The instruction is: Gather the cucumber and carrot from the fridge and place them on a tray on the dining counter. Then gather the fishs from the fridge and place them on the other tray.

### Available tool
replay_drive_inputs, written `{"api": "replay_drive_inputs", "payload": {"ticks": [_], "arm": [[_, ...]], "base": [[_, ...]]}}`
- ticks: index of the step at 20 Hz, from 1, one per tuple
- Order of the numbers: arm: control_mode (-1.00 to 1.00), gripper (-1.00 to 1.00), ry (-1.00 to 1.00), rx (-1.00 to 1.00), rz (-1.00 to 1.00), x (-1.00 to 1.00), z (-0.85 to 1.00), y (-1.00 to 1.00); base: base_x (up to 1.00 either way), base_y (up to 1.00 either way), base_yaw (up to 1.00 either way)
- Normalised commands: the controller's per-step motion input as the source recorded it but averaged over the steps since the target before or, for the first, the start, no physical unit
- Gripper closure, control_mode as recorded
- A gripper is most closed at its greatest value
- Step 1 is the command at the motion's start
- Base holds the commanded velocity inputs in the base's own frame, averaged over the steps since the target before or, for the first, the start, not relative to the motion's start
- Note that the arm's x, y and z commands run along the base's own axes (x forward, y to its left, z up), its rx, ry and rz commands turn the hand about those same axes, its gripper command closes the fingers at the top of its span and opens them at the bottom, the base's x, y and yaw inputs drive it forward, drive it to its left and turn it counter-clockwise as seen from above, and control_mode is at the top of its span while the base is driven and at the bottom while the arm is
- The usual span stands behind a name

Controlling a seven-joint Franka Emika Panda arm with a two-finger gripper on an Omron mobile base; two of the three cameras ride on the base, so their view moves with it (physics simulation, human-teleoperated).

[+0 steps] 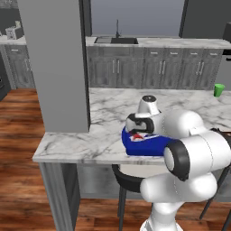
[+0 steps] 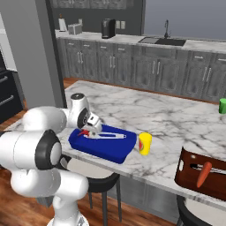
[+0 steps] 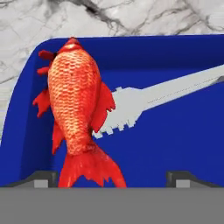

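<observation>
Lighting: even, diffuse, moderately bright in all views; no single source could be told. Shadows: soft and faint, a dim patch under the dining counter [image 1: 103, 140] overhang. Glare: none; the white arm [image 1: 194, 149] carried only mild shading. Sharpness: rendered, slightly soft and pixelated. Beyond the fingertips [image 3: 179, 178], red fish [image 3: 76, 109] scales read crisp. Edge distortion: not noticeable.
</observation>
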Motion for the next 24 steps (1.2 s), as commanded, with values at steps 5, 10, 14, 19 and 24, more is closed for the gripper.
{"api": "replay_drive_inputs", "payload": {"ticks": [5,10,14,19,24], "arm": [[-1.0,-1.0,-0.03,0.0,-0.06,-0.3,0.68,0.0],[-1.0,-1.0,0.0,0.0,-0.06,-0.39,0.58,0.0],[-1.0,-1.0,0.0,0.03,-0.07,-0.71,0.47,0.0],[-1.0,-1.0,0.0,0.04,-0.05,-0.86,0.4,0.0],[-1.0,-1.0,0.0,0.01,0.0,-0.94,0.32,0.07]], "base": [[0.0,0.0,0.0],[0.0,0.0,0.0],[0.0,0.0,0.0],[0.0,0.0,0.0],[0.0,0.0,0.0]]}}
